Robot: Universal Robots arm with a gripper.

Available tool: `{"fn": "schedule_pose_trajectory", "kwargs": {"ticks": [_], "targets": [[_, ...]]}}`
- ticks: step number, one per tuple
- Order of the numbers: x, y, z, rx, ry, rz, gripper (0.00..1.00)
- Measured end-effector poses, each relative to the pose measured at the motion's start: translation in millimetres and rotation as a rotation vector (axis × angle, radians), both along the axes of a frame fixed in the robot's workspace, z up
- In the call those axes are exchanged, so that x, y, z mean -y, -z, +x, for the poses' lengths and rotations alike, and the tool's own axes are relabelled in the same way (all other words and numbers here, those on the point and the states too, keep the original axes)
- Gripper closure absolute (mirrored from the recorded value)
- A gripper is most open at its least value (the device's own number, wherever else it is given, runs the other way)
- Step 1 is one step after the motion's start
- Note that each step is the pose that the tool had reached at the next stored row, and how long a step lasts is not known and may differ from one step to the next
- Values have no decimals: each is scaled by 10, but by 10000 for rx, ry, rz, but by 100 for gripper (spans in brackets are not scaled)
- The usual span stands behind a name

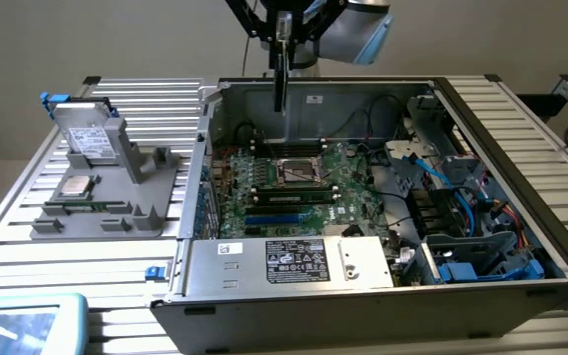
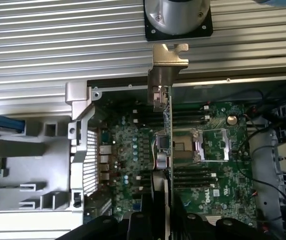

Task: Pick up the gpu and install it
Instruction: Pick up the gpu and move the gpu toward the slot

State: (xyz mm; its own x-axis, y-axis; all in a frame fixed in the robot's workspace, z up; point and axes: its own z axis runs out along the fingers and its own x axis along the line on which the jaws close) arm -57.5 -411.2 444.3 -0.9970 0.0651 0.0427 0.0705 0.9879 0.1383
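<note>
GPU (image 1: 280,74), a flat dark expansion card with a thin silver bracket (image 2: 168,65) at its far end, is clamped edge-on in my gripper (image 1: 282,29), one black finger pressed against each face. It's hanging upright, over the rear part of the open dark grey computer case (image 1: 506,140), above the green motherboard (image 1: 309,188). Off to the exterior view's left, well apart from the case, a silver hard drive with a white label (image 1: 89,137) leans in a grey plastic holder (image 1: 151,166) on the slatted aluminium table (image 1: 27,244).
</note>
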Motion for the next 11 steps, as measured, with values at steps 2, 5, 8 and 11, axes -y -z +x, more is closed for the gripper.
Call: {"fn": "schedule_pose_trajectory", "kwargs": {"ticks": [2, 5, 8, 11], "targets": [[0, 0, 91, -1, -10, -1, 73], [0, -1, 226, -2, -29, -1, 73], [4, 1, 360, -2, -49, 1, 73], [18, 7, 463, -3, -67, 0, 73]]}}
